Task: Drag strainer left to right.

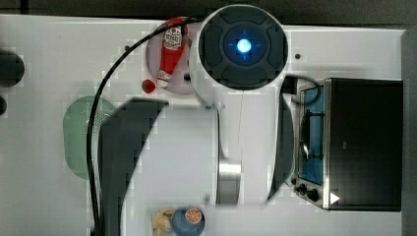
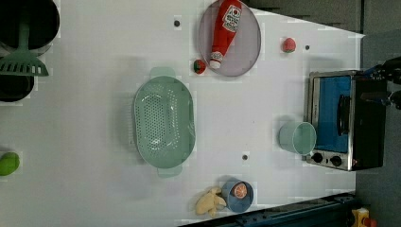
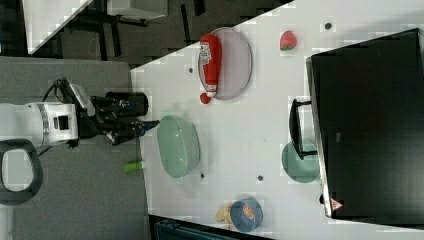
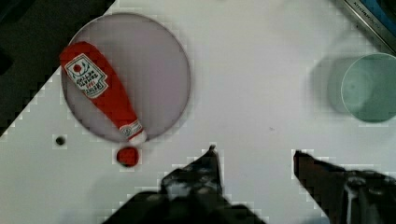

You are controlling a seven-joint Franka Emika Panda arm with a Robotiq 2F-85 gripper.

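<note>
The strainer [image 2: 163,124], a pale green oval colander dotted with holes and with tab handles at both ends, lies on the white table [image 2: 94,94] at mid-table in the left view. In the top view the arm covers only the right part of the strainer [image 1: 77,130], near the top view's left. In the right view my gripper [image 3: 151,124] sits just off the left rim of the strainer [image 3: 178,146], near its upper end. In the wrist view the gripper [image 4: 254,156] is open, its dark fingers [image 4: 208,165] apart over bare table with nothing between them.
A ketchup bottle [image 2: 225,29] lies on a grey plate [image 2: 246,52] with a small red ball [image 2: 199,66] beside it. A toaster oven [image 2: 347,118] with a mint cup [image 2: 299,137] in front stands at the left view's right. A blue bowl [image 2: 238,195] sits lower down.
</note>
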